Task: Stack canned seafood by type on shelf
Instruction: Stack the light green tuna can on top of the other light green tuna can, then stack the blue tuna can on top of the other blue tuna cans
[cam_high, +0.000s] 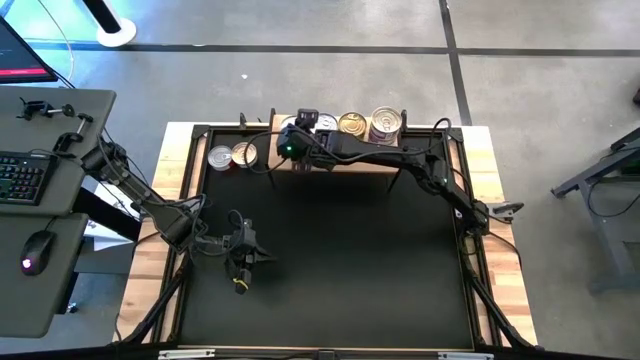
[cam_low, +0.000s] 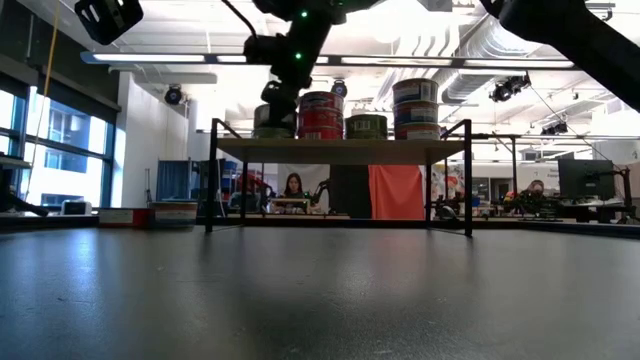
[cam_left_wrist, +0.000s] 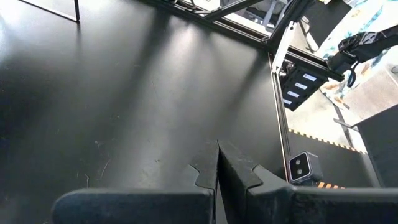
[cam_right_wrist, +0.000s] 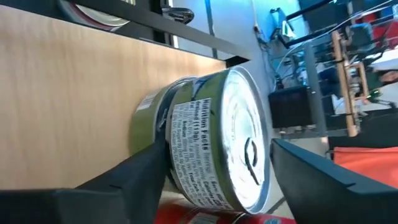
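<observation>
The wooden shelf (cam_low: 340, 152) stands on thin black legs at the mat's far edge. Tins stand on it: a red stack (cam_low: 320, 115), a green tin (cam_low: 366, 126) and a taller stack (cam_low: 415, 108). My right gripper (cam_right_wrist: 217, 149) is open at the shelf's left part (cam_high: 290, 145). Its fingers stand on either side of a green-labelled, silver-lidded tin (cam_right_wrist: 211, 149) that rests on another green tin. My left gripper (cam_left_wrist: 217, 158) is shut and holds nothing, high over the mat's left part (cam_high: 248, 255). My right gripper's one finger (cam_right_wrist: 146, 171) shows in front of the green tin's side wall (cam_right_wrist: 180, 134), and the other finger (cam_right_wrist: 311, 171) stands apart from the lid. Whether any finger touches the tin, I cannot tell.
Two silver-lidded tins (cam_high: 220, 156) (cam_high: 243, 154) lie left of the shelf. A red tin (cam_right_wrist: 199, 218) stands close beside the green one. The black mat (cam_high: 340, 260) spreads between shelf and near edge. A keyboard and mouse sit on a side desk (cam_high: 40, 170).
</observation>
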